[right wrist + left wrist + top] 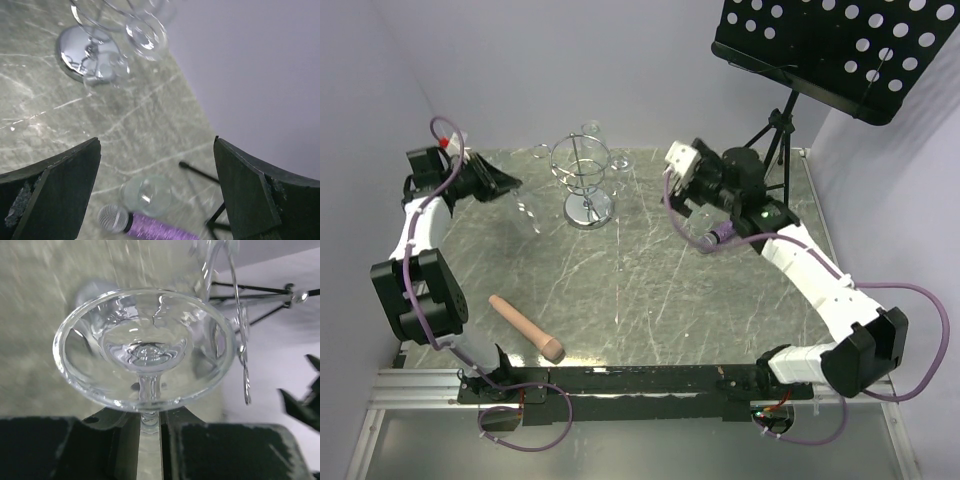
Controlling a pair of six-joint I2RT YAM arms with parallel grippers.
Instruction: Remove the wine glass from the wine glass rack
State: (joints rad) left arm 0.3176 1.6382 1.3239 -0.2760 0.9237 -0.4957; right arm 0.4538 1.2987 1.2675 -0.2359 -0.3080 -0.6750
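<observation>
While pale walls (620, 60) close in the grey stone desk (650, 290), the wine glass rack (582, 175) stands near its back. The wine glass (145, 345) hangs just beside it, off the loops, I think. The left fingers (225, 450) pinch its stem tight; the right fingers (55, 195) gape wide, holding nothing. Next: pass it to the right fingers.

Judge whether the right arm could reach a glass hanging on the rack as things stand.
Probably yes: the right gripper is open and faces the hanging wine glass on the wine glass rack, only bare table between.
</observation>
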